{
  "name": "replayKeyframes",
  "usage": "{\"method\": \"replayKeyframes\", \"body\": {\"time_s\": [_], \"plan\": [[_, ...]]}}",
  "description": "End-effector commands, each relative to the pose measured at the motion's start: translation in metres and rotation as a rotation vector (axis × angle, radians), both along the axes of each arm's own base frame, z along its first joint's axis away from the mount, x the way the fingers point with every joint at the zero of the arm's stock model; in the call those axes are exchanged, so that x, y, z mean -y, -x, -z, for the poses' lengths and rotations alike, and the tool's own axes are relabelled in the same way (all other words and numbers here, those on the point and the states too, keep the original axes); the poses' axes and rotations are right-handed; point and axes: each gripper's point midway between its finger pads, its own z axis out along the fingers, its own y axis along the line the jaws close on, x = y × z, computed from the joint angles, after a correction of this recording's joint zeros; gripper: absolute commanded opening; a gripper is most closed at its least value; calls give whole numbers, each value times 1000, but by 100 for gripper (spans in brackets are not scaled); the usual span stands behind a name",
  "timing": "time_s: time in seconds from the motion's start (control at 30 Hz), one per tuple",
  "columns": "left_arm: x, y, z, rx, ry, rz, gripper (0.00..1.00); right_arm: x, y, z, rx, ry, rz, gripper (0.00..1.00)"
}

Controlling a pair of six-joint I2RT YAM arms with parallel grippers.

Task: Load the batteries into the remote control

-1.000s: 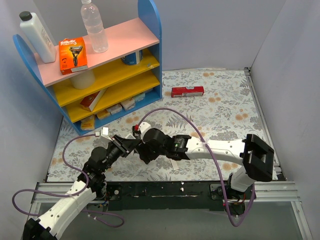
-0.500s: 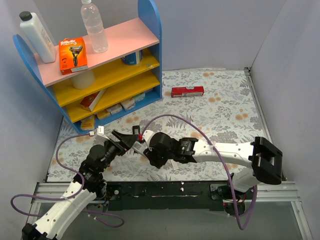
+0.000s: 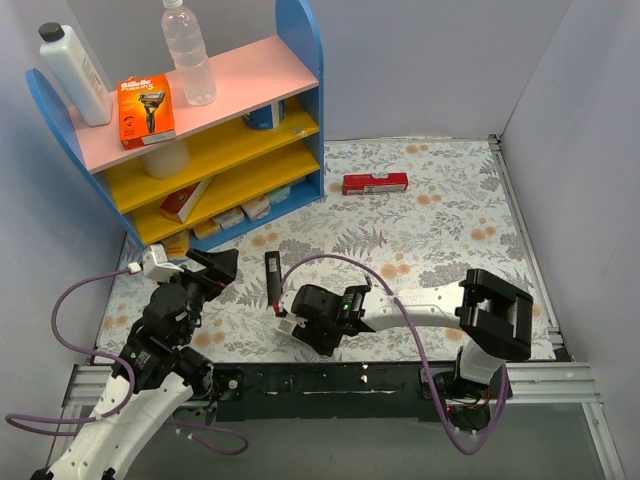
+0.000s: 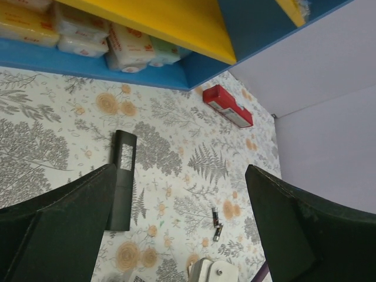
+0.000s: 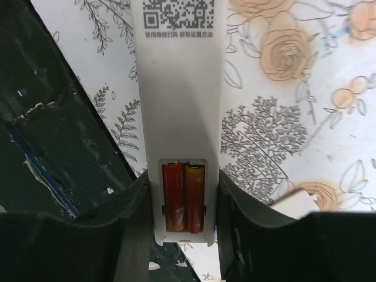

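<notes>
Looks nearly done: two red batteries [image 5: 184,197] seated in open bay of white remote [image 5: 182,106], pinched by right gripper [image 5: 183,235] low at near edge of floral surface [image 3: 440,230]; closing bay probably left. Left gripper [image 3: 220,266] wide, empty, by left edge; black bar [image 4: 122,176], spare cells [image 4: 216,223] mid-surface, blue shelf [image 3: 308,90] far-left corner.

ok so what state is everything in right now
white remote, back up, compartment uncovered, two red batteries seated
black remote, lying flat, not held
loose batteries, two, lying apart from both remotes
left hand, open, empty
right hand, closed on white remote
</notes>
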Motion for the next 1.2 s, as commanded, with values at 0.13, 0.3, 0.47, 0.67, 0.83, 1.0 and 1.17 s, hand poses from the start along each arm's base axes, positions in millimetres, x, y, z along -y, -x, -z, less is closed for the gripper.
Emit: {"method": "replayKeyframes", "body": {"time_s": [0.13,0.3,0.47,0.67,0.83,1.0,1.17], "plan": [[-6,8,20,-77,-51,-5,92,-28,-13,2,48,25,1,11],[3,8,38,-160,-40,21,92,-30,-24,9,42,90,88,27],[9,8,53,-237,-26,30,92,-17,-32,11,55,145,159,51],[15,11,70,-308,-25,49,92,-23,-27,-20,26,76,181,66],[25,15,85,-366,-22,97,91,-10,-28,-47,35,45,261,65],[42,23,103,-462,-32,191,90,40,-22,-33,-19,146,473,60],[50,26,115,-521,-57,237,91,60,-16,-22,-95,135,617,59]]}}
